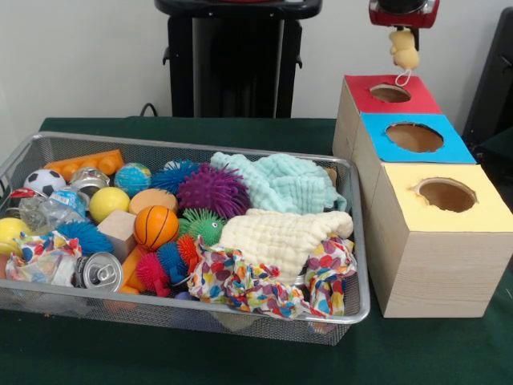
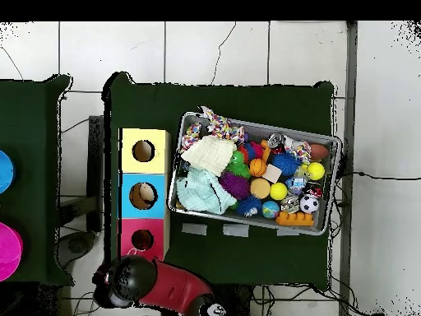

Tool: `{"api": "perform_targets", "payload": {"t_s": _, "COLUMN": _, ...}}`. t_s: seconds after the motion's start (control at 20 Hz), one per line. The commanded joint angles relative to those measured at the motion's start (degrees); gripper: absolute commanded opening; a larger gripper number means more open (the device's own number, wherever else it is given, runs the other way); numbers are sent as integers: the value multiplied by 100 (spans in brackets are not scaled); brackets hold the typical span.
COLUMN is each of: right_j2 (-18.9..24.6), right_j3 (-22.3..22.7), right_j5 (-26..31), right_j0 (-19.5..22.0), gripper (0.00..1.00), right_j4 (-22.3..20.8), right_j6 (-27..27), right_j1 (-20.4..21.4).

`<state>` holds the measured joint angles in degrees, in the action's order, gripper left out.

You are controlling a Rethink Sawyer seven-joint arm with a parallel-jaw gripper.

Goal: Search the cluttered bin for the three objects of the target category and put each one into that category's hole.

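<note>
A dark green cloth covers the table (image 1: 240,132); above it the red gripper (image 1: 403,30) is closed on a small, pale yellow plush animal (image 1: 405,48) that dangles a white loop; directly beneath hangs the red-surrounded hole (image 1: 390,93); the wire-mesh bin (image 1: 353,241) lies off to its side.

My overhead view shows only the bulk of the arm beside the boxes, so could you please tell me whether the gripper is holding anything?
Observer: Yes. In the front view the gripper is shut on a pale yellow plush toy, which hangs below it.
Operator: Thank you. Is the toy lined up with the red hole?
Observer: Roughly, yes. It hangs above the red hole, clear of the box, and has not gone in yet.
</note>
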<state>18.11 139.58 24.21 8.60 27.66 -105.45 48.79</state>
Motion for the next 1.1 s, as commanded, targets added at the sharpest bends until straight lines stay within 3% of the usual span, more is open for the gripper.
{"api": "perform_targets", "payload": {"t_s": 0.05, "right_j2": -123, "right_j3": -991, "right_j5": -368, "right_j0": 201, "gripper": 0, "right_j4": -433, "right_j6": -264, "right_j1": -218}}
{"api": "perform_targets", "payload": {"t_s": 0.65, "right_j2": -105, "right_j3": -1317, "right_j5": -472, "right_j0": 321, "gripper": 0, "right_j4": -989, "right_j6": -377, "right_j1": -396}}
{"api": "perform_targets", "payload": {"t_s": 1.1, "right_j2": -230, "right_j3": -1754, "right_j5": -224, "right_j0": 303, "gripper": 0, "right_j4": -1317, "right_j6": -386, "right_j1": -607}}
